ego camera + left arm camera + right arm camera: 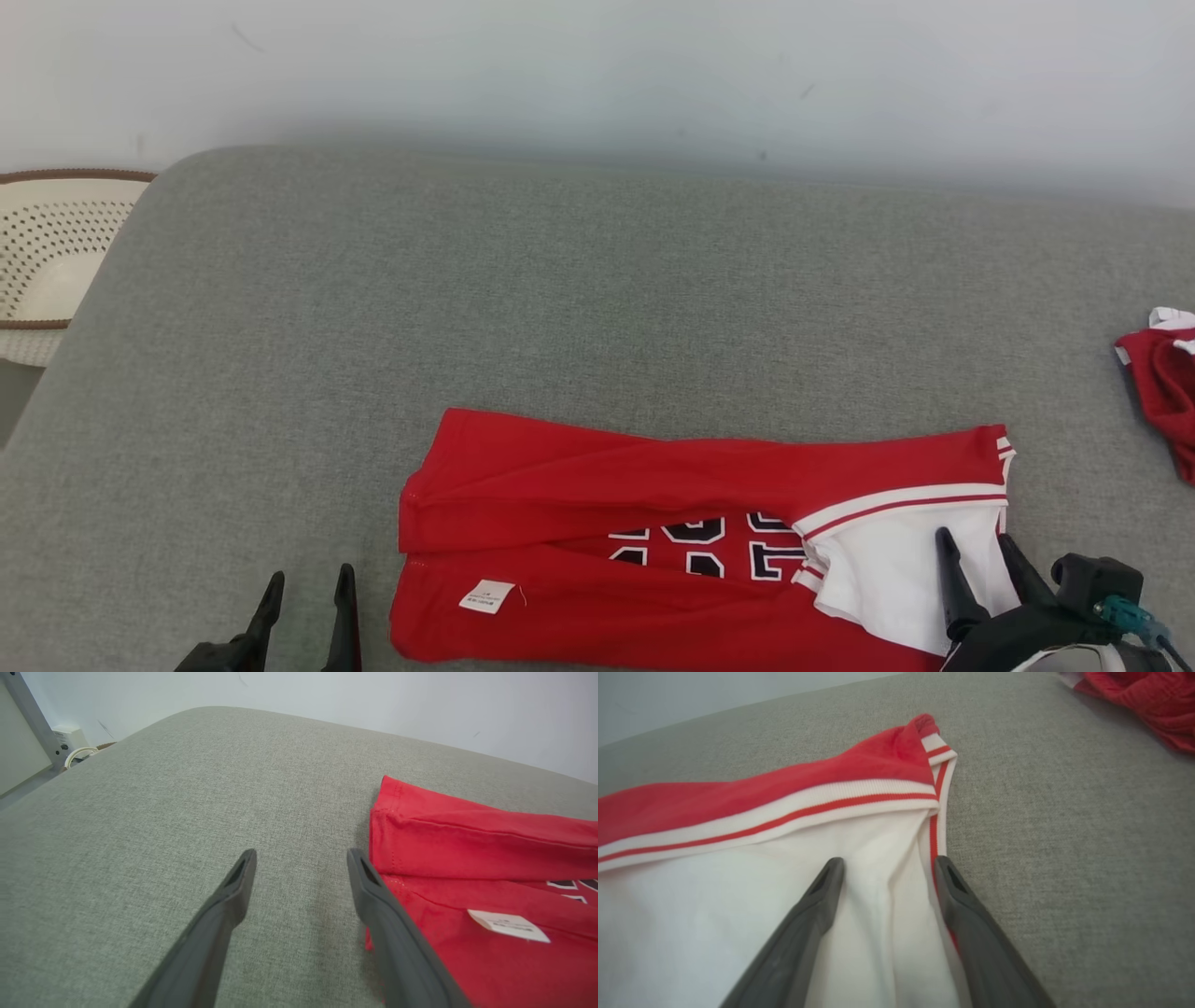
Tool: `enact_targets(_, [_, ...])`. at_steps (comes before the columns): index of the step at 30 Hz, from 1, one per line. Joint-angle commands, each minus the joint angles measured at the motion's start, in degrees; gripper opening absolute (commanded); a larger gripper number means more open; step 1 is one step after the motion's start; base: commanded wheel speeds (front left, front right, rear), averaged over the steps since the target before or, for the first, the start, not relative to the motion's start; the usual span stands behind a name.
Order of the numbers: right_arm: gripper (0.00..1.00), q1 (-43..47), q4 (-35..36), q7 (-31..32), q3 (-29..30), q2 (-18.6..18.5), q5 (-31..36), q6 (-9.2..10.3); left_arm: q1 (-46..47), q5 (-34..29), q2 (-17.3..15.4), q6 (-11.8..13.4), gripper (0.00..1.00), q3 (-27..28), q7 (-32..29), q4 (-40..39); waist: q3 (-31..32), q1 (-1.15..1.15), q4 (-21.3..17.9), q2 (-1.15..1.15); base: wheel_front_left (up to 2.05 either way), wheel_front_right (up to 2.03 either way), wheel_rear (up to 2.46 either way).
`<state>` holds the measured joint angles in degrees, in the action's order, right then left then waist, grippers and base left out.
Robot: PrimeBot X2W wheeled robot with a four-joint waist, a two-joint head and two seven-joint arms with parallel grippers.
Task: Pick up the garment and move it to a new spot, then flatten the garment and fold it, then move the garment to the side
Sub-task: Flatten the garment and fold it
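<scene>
Surface, head view: a grey fabric surface point(597, 308) spans the frame under a pale wall point(597, 65). A perforated basket point(47, 261) sits at the left edge and a second red cloth point(1167, 392) at the right edge.
Garment, head view: the red garment point(653, 485) lies folded into a band at lower middle. Its long axis runs left to right, with the white, stripe-trimmed end at the right and a label point(486, 595) at lower left.
Grippers, head view: the left gripper point(312, 572), lower left, is spread wide and empty, just off the garment's left end. The right gripper point(975, 536), lower right, is spread wide over the white end.
Left wrist view: both fingers are over bare grey. The red hem lies just beside the right-hand finger and runs off to the frame's right.
Right wrist view: the fingers are apart with nothing pinched. White cloth lies beneath them and the striped edge runs by the right-hand finger; whether they touch it cannot be told.
Key relation: each arm appears to stand at its own end of the long axis. The right is above cloth, while the left would need to shift toward the hem.
</scene>
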<state>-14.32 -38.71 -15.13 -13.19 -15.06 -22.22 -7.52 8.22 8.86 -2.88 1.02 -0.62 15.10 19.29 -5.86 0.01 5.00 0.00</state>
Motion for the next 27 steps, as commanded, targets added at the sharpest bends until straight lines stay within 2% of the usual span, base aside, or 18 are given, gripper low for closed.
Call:
enact_targets(1, [1.00,-0.15,-0.75,0.07,0.41,0.41,0.15,0.07,0.01,-0.25,-0.05,-0.23,1.00,0.24,0.02,-0.17,-0.25,-0.01,0.33,0.00,0.00,0.00,0.00])
enact_targets(11, [1.00,-0.13,-0.86,0.09,6.25,1.95,4.44,0.07,0.53,-0.20,-0.05,-0.29,1.00,-0.54,0.02,-0.70,-0.86,-0.01,-0.02,0.00,0.00,0.00,0.00])
enact_targets(18, [1.00,-0.55,-5.53,0.45,3.77,3.20,3.37,0.07,1.08,0.02,-0.04,-0.38,1.00,-0.65,0.02,-0.11,-0.93,-0.01,0.14,0.00,0.00,0.00,0.00])
enact_targets(19, [0.76,-0.85,-6.50,0.52,2.93,3.48,3.02,0.02,1.11,-0.01,-0.05,-0.39,1.00,-0.69,0.02,-0.12,-0.90,-0.01,0.21,0.00,0.00,0.00,0.00])
enact_targets(20, [0.42,-1.05,-7.31,0.55,2.10,3.66,2.63,0.01,1.10,-0.06,-0.04,-0.40,1.00,-0.76,0.03,-0.13,-0.85,-0.01,0.28,0.00,0.00,0.00,0.00])
enact_targets(21, [0.03,-1.35,-7.81,0.55,1.33,3.61,2.25,0.00,1.09,-0.09,-0.04,-0.38,1.00,-0.83,0.02,-0.14,-0.81,-0.01,0.34,0.00,0.00,0.00,0.00])
enact_targets(22, [0.00,-1.76,-8.29,0.56,0.78,3.45,1.84,-0.07,1.06,-0.09,-0.05,-0.32,1.00,-0.83,0.02,-0.15,-0.76,-0.01,0.38,0.00,0.00,0.00,0.00])
enact_targets(27, [0.00,-2.87,-9.01,0.52,0.11,1.93,0.18,0.07,0.80,0.00,-0.05,-0.15,1.00,-0.80,0.02,-0.15,-0.49,-0.01,0.42,0.00,0.00,0.00,0.00])
